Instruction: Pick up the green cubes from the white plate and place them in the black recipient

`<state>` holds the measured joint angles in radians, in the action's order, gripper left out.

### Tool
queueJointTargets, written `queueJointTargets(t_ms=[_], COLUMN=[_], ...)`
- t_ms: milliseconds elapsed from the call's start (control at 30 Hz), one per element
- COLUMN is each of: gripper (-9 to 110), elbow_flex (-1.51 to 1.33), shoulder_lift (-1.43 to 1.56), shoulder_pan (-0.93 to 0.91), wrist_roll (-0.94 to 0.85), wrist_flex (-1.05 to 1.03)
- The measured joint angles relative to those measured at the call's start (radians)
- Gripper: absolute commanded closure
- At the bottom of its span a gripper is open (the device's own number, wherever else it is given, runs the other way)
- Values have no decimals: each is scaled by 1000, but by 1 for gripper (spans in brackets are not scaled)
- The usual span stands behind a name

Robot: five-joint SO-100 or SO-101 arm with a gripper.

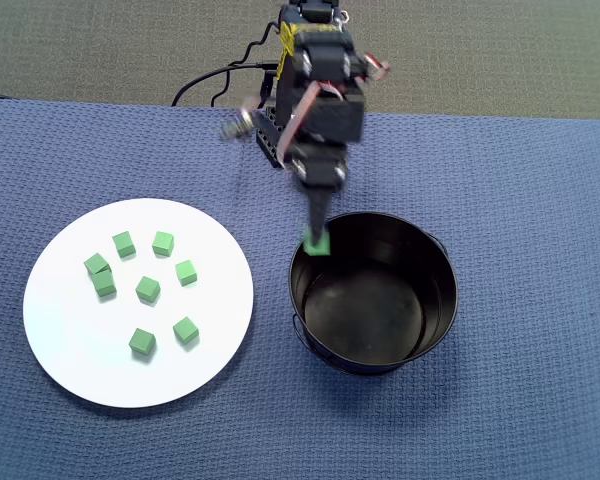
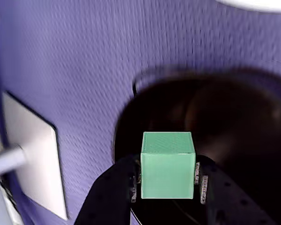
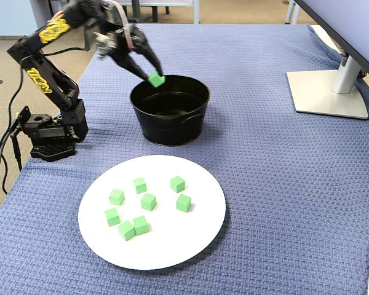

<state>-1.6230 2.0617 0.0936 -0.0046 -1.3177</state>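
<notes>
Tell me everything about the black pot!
The black pot is round and shiny, like metal, with tall straight walls, a thin rim and small side handles. It stands upright on the blue cloth, beside the white plate but not touching it. It looks empty inside; its bottom is dark and reflective. The claw holds one green cube right over the pot's rim, not touching it as far as the views show.

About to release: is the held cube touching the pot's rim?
No. The overhead view puts the cube right over the black pot's rim; the fixed view suggests it sits just above the rim. The gripper clamps it.
</notes>
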Motion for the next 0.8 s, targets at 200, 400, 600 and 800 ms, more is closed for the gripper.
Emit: queueJointTargets(t_ms=[200, 400, 600, 800], gripper=[76, 60, 59, 58], elbow_flex=[-109, -126, -126, -89], shoulder_lift=[-124, -127, -127, -127], shoulder_pan=[121, 130, 144, 66], wrist_roll=[32, -8, -84, -153], wrist_flex=[141, 173, 147, 97])
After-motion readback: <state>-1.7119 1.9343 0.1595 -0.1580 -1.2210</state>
